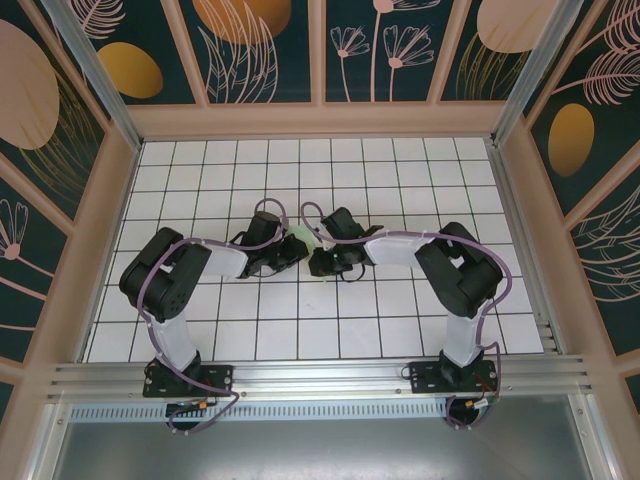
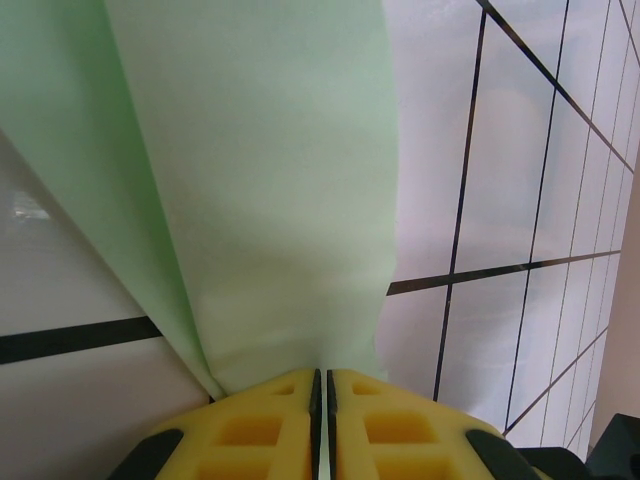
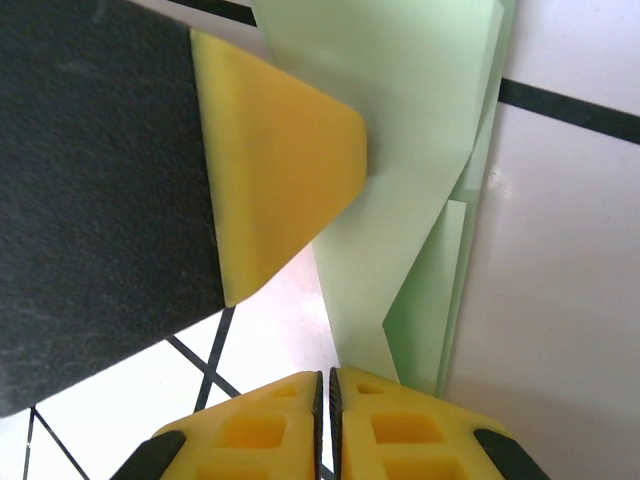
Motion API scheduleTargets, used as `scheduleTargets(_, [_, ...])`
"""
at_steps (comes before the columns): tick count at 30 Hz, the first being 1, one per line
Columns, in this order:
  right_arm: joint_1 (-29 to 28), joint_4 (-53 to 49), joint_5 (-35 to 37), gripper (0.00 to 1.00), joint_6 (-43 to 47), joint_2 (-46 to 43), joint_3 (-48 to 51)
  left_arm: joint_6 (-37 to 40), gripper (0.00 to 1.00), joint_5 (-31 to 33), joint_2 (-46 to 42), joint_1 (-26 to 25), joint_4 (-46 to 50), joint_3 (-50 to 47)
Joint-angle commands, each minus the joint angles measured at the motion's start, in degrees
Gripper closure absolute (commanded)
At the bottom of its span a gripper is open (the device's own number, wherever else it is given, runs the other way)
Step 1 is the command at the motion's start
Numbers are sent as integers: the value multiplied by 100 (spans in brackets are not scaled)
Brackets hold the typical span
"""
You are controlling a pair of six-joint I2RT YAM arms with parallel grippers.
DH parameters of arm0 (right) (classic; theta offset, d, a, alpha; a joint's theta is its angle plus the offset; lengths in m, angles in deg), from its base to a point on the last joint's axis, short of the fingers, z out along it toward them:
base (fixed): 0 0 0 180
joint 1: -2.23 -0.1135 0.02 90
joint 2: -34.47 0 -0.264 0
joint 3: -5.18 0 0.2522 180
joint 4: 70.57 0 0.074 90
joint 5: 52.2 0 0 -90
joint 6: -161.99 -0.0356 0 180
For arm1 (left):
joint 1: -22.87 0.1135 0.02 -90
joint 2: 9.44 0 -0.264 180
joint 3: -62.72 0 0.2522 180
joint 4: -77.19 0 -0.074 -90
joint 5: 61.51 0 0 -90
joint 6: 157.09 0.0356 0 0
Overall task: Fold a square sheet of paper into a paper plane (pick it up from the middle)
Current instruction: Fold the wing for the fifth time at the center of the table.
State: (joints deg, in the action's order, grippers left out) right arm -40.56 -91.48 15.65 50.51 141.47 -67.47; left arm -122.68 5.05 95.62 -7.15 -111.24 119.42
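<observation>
Folds of paper (image 3: 400, 150) run lengthwise away from right tool (image 3: 328, 388).

paper plane (image 1: 303, 240), centre of table (image 1: 400, 320)

You're looking at a white counter (image 1: 300, 330) gridded with thin black lines. Around it stand dark teal wall panels (image 1: 410, 60) painted with pale leaves, flowers and orange ovals, set in light tan frames (image 1: 315, 120). An aluminium rail (image 1: 320, 378) runs along your near edge.
</observation>
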Motion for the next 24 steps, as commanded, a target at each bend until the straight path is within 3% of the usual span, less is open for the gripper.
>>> scheduleTargets(1, [51,-295,10,86,25,76,201,61,85,441,272,-30,349,39])
scheduleTargets(24, [96,-478,-211,88,267,-345,873,144,86,789,366,-30,866,195])
